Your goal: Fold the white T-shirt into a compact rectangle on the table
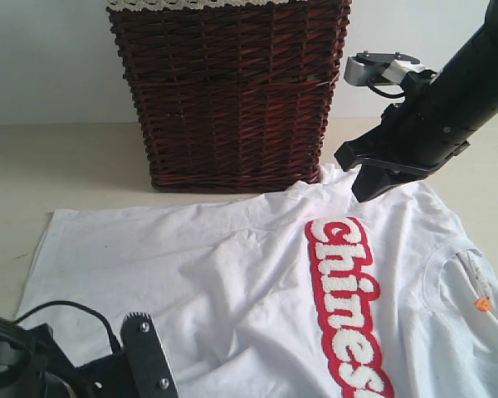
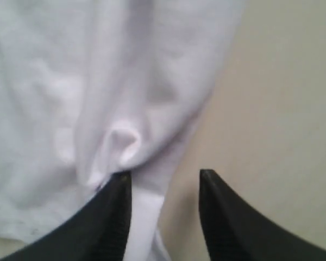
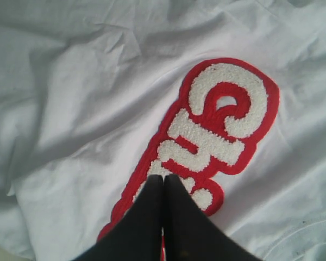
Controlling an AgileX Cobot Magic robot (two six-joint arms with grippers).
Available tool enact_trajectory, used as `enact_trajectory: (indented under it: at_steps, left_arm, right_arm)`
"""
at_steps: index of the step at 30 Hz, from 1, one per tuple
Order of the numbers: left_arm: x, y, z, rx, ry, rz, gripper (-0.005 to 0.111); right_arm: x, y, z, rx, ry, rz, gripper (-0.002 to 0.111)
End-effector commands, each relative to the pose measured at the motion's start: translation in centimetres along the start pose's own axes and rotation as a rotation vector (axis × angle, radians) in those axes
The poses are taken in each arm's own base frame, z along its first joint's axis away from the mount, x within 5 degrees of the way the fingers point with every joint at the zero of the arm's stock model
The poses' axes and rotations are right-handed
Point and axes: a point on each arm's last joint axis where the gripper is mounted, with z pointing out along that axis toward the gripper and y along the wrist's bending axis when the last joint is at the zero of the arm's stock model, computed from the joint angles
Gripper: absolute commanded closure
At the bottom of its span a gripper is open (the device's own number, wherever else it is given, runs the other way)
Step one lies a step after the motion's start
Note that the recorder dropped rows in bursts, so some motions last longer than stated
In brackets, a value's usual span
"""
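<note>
Fold step at start: white T-shirt is spread on table, just in front of wicker basket.
Left gripper jaws are seen apart at near-left edge, w/ a bunched ridge of soft cotton beside one finger, nothing pinched; right gripper is closed tight, empty, above fuzzy red-edged lettering. Next, prob. the edge must be pinched and carried over. Cloth is thin, wrinkled; table smooth, pale.
</note>
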Motion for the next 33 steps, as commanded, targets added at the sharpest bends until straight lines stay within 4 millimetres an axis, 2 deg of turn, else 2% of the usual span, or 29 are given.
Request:
enact_trajectory:
  at_steps: [1, 13, 23, 33]
  left_arm:
    - [-0.1, 1.4, -0.1, -0.164, -0.019, -0.081, 0.059]
    - [-0.3, 2.1, -0.2, -0.232, -0.056, -0.126, 0.06]
    - [-0.6, 4.8, 0.4, -0.25, -0.122, -0.289, 0.061]
    - [0.0, 7.1, 0.8, -0.286, -0.11, -0.423, 0.064]
  right_arm:
    - [0.1, 0.1, -0.3, -0.002, -0.005, -0.011, 0.108]
    - [0.1, 0.1, -0.3, -0.003, -0.003, -0.011, 0.108]
    - [0.1, 0.1, -0.3, -0.003, -0.003, -0.011, 0.108]
    - [0.1, 0.2, -0.3, -0.006, -0.004, -0.008, 0.108]
